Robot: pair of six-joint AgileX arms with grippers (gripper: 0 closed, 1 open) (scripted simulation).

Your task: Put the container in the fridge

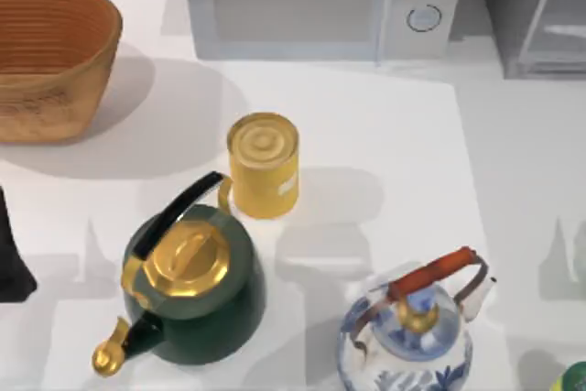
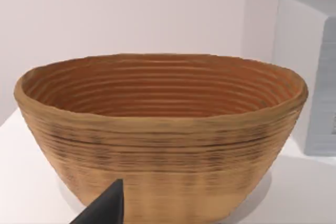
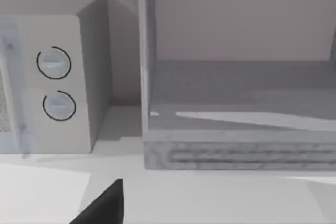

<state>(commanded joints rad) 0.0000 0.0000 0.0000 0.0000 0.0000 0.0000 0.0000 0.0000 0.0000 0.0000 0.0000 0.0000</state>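
The container (image 1: 264, 164) is a yellow cylindrical tin with a ringed lid, standing upright near the middle of the table. The fridge (image 1: 536, 16) is a dark grey box with a pale-framed glass panel at the back right; in the right wrist view the fridge (image 3: 236, 103) faces the camera with a grey shelf visible inside. A dark part of my left gripper (image 1: 11, 258) sits at the table's left edge, far from the container, and its tip (image 2: 105, 208) points at the basket. My right gripper (image 3: 105, 205) shows as a dark tip in front of the fridge.
A woven basket (image 1: 50, 57) stands at the back left, a white microwave (image 1: 320, 2) with two dials at the back centre. A green kettle with a gold lid (image 1: 188, 286) and a blue-and-white kettle (image 1: 412, 331) stand in front of the container. A green object (image 1: 574, 378) sits at the front right corner.
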